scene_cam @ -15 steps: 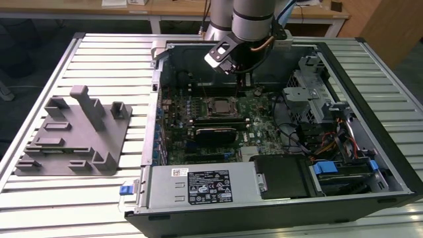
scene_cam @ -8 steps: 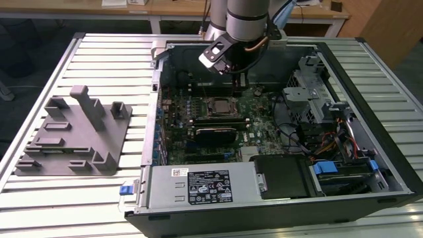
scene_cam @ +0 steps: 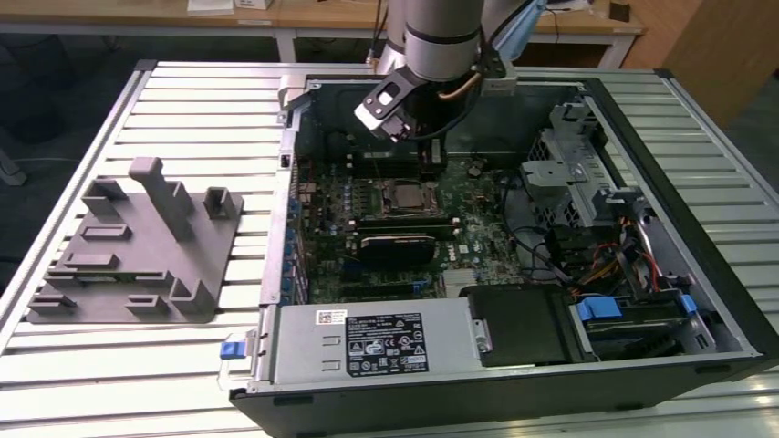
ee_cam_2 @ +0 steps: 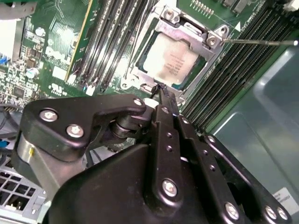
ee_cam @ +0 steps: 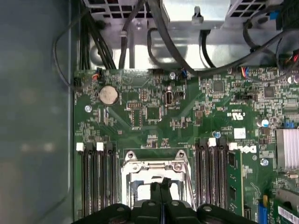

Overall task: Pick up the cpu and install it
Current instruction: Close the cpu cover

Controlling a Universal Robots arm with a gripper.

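Inside the metal socket (ee_cam_2: 205, 35) of the green motherboard (ee_cam: 154, 112) lay the cpu (ee_cam_2: 174, 63), flat and square to the frame. In the exterior view this spot fell just above the middle of the picture, within the open computer case (scene_cam: 731, 301). By that showing, the pick and the placing looked done. A thin steel lever (ee_cam_2: 261, 42) stuck out to one side of the socket, so I judged the clamping unfinished, though whether the frame itself was latched could not be told.

The cpu's top was a smooth, silvery plate with faint print, dull rather than mirror-bright. The socket around it was stamped bright steel with round screw heads at its corners. Just above its near edge hung the gripper (ee_cam_2: 161, 91), its two slim black fingers pressed together at the tips and pinching nothing. Long black memory slots (ee_cam_2: 107, 42) ran on both sides of the socket.

On the exterior view's left, well apart from the case, a matte grey plastic tray (scene_cam: 134, 265) with upright posts rested on the ribbed metal table (scene_cam: 182, 100).
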